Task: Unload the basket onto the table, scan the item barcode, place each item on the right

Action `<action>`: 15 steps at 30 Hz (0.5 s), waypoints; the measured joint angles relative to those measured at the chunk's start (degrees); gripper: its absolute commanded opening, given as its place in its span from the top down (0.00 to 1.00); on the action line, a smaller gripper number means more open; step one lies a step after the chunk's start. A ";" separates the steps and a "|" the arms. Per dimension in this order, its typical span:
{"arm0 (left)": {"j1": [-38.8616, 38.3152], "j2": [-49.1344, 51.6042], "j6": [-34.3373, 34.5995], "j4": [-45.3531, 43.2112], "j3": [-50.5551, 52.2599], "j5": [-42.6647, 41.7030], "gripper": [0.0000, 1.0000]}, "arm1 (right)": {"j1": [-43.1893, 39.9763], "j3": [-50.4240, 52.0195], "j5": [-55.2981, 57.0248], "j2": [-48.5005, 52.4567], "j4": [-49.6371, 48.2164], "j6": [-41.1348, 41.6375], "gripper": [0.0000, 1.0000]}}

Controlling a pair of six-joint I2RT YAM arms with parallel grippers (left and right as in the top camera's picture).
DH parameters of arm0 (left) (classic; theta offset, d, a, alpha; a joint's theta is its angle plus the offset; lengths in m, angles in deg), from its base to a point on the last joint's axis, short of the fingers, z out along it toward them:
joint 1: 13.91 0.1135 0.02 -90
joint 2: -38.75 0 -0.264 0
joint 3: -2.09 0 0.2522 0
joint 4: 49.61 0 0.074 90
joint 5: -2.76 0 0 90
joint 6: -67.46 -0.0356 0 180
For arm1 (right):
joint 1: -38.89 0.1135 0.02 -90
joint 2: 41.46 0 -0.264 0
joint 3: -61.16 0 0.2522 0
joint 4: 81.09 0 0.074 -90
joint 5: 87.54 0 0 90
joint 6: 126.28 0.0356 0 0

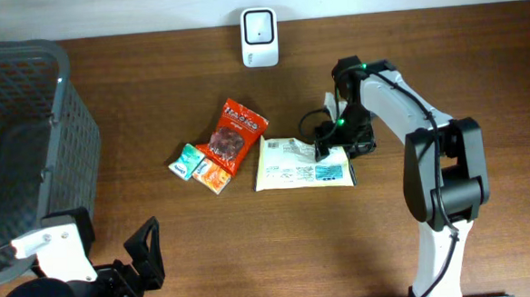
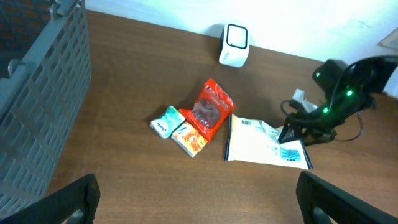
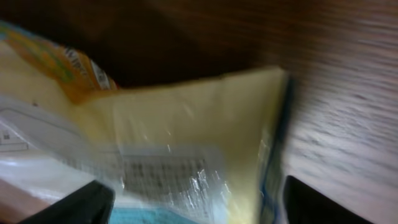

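- Pale yellow flat plastic packet (image 3: pixel 186 118) fills the right wrist view, lying on the brown wooden table (image 3: pixel 348 93) between the widely spread fingers of the right tool (image 3: pixel 193 199).
- Seen from overhead, that tool sits over the packet's right end, while the white box-shaped scanner (image 1: pixel 259 25) stands well apart at the far edge.
- Printing on the packet is blurred, but a barcode can be made out.
- Right arm reaches inward and bends down to the packet; the left tool (image 1: pixel 144 259) hovers wide open at the near left.
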 measured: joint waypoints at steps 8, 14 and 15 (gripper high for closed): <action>0.00 0.00 0.02 0.02 0.00 0.00 0.01 | -0.24 2.49 -6.38 0.00 -4.07 -0.28 0.96; 0.00 0.00 0.00 0.07 0.00 -0.02 0.01 | -0.96 -0.85 -6.54 0.15 1.42 -0.13 0.96; 0.00 0.00 0.02 0.00 0.00 0.02 0.01 | -1.36 -3.28 -5.51 0.15 4.02 0.02 0.96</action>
